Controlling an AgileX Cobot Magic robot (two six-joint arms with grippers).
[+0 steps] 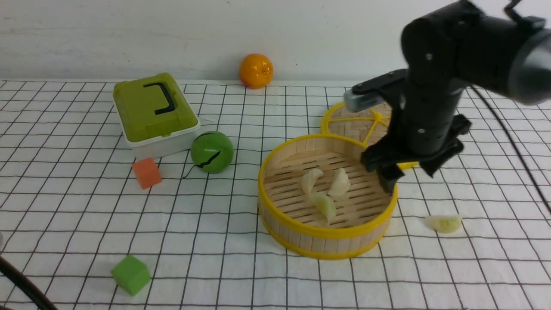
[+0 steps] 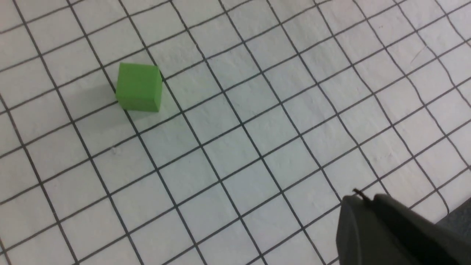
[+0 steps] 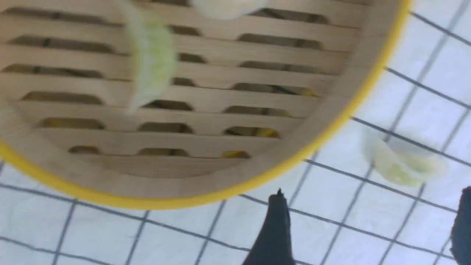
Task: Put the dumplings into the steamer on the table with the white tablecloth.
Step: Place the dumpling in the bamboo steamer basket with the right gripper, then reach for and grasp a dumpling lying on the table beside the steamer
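Three dumplings sit in the steamer; the last one lies outside it, by the open right gripper.

Two white dumplings and a pale green dumpling lie on the slatted floor, across the rim from the fingers. The fourth dumpling rests on the white tablecloth, just ahead of the gap between the two fingers and nearer one of them. Those fingers are spread wide and hold nothing. The step in hand looks like the reach for this last dumpling. The next move calls for centring the gap on it, lowering to the cloth, and closing gently. The wrist view is smeared, so the alignment is hard to judge. The left gripper is pressed together and empty, near a green cube.
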